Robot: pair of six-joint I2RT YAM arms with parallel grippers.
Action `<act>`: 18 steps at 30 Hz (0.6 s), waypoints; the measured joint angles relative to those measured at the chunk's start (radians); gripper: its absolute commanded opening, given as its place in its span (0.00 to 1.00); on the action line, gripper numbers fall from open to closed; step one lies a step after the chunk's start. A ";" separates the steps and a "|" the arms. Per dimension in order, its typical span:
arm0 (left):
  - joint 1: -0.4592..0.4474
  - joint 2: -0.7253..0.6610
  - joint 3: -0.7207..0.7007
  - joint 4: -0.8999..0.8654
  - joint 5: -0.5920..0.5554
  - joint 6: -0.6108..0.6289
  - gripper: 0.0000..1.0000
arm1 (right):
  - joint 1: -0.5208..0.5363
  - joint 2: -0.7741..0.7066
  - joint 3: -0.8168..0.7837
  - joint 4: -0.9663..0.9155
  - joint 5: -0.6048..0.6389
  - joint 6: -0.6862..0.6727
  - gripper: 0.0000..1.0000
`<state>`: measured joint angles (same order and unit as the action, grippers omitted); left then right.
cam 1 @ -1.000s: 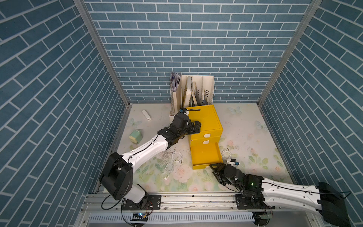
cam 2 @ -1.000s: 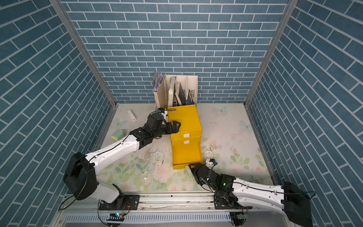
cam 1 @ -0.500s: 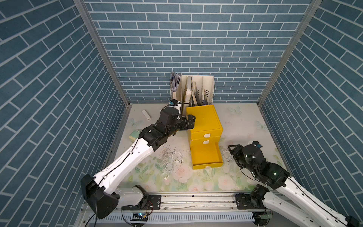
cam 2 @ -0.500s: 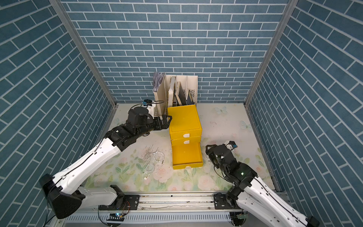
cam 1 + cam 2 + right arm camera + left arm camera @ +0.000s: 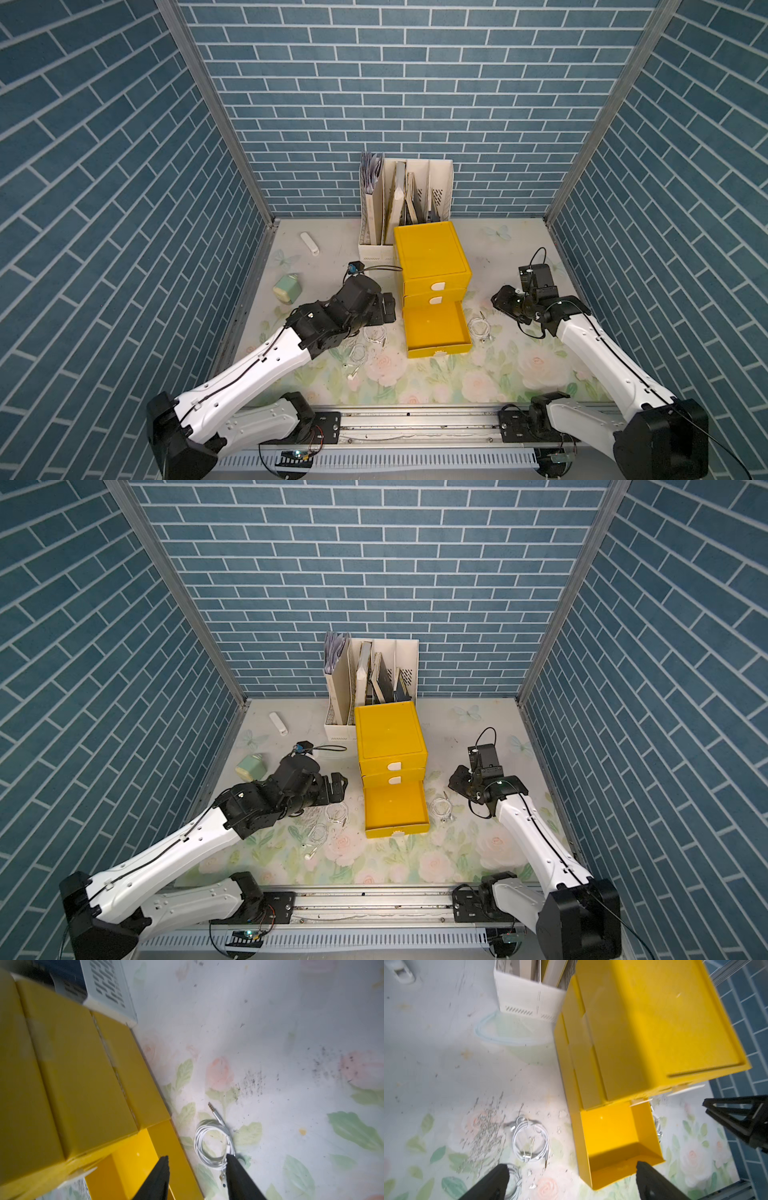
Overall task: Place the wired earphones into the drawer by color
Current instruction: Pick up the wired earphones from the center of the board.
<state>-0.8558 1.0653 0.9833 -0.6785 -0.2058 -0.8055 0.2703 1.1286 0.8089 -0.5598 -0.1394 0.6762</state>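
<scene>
Both arms have moved since half a second ago. The left gripper (image 5: 387, 308) came forward from the top corner of the yellow drawer unit (image 5: 430, 257) to mid-frame beside its lower drawers, jaws wide apart and empty. The right gripper (image 5: 500, 300) swung up to right of centre, jaws parted, holding nothing. The white earphones (image 5: 478, 328) lie just right of the open bottom drawer (image 5: 436, 332), with more white coils (image 5: 372, 334) to its left.

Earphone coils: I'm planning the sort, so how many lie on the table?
3, all white: two coils left of the open drawer, one right of it. The left arm may hide others.
</scene>
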 measured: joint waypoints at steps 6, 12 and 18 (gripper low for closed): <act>-0.040 -0.013 -0.031 -0.002 -0.019 -0.061 1.00 | 0.007 0.035 -0.077 -0.011 -0.038 -0.102 0.41; -0.078 0.017 -0.030 0.019 -0.024 -0.079 1.00 | 0.031 0.082 -0.089 -0.013 -0.013 -0.150 0.38; -0.088 0.028 -0.033 0.061 -0.018 -0.081 1.00 | 0.043 0.153 -0.089 0.006 0.018 -0.184 0.34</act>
<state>-0.9440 1.0931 0.9501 -0.6178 -0.2234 -0.8867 0.3138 1.2812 0.7204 -0.5537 -0.1215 0.4919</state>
